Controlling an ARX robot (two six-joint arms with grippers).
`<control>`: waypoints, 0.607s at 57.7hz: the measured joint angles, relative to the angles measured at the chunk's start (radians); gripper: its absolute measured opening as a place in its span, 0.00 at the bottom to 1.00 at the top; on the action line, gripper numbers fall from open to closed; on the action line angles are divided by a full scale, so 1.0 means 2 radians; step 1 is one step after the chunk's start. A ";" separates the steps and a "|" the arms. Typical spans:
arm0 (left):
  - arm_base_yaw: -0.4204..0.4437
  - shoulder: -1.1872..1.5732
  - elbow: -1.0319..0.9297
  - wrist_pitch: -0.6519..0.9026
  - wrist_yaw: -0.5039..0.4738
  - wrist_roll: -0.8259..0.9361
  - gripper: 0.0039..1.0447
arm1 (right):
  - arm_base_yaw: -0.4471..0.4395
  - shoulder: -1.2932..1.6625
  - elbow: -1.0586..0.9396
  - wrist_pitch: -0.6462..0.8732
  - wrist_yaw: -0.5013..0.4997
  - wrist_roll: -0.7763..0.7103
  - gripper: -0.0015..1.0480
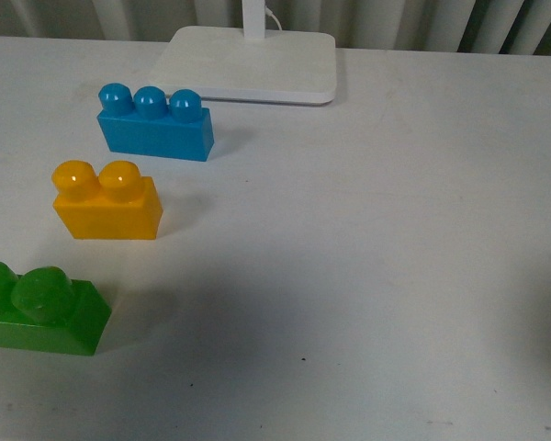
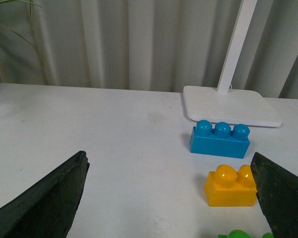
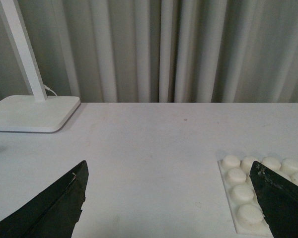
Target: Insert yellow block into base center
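Observation:
The yellow block point(image 1: 107, 201) stands upright on the white table, left of centre in the front view, between a blue brick and a green one. In the left wrist view the yellow block point(image 2: 231, 186) sits just inside one of the dark fingers point(image 2: 280, 196); my left gripper point(image 2: 169, 203) is open, with nothing between its fingers. The base point(image 3: 246, 196), a white studded plate, shows only in the right wrist view, partly hidden behind one finger point(image 3: 283, 203). My right gripper point(image 3: 169, 203) is open over bare table. Neither arm shows in the front view.
A blue three-stud brick point(image 1: 154, 123) stands behind the yellow block and a green brick point(image 1: 41, 310) in front of it, at the table's left edge. A smooth white lamp stand point(image 1: 248, 62) with a pole sits at the back. Grey curtains hang behind the table.

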 joint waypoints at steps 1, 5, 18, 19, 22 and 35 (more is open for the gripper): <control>0.000 0.000 0.000 0.000 0.000 0.000 0.94 | 0.000 0.000 0.000 0.000 0.000 0.000 0.91; 0.000 0.000 0.000 0.000 0.000 0.000 0.94 | 0.000 0.000 0.000 0.000 0.000 0.000 0.91; 0.000 0.000 0.000 0.000 0.000 0.000 0.94 | -0.012 0.037 0.022 -0.052 -0.001 -0.007 0.91; 0.000 0.000 0.000 0.000 0.000 0.000 0.94 | -0.021 0.051 0.027 -0.056 -0.010 -0.007 0.91; 0.000 0.000 0.000 0.000 0.000 0.000 0.94 | -0.051 0.091 0.044 -0.069 -0.035 -0.008 0.91; 0.000 0.000 0.000 0.000 0.000 0.000 0.94 | -0.205 0.323 0.139 -0.017 -0.129 -0.067 0.91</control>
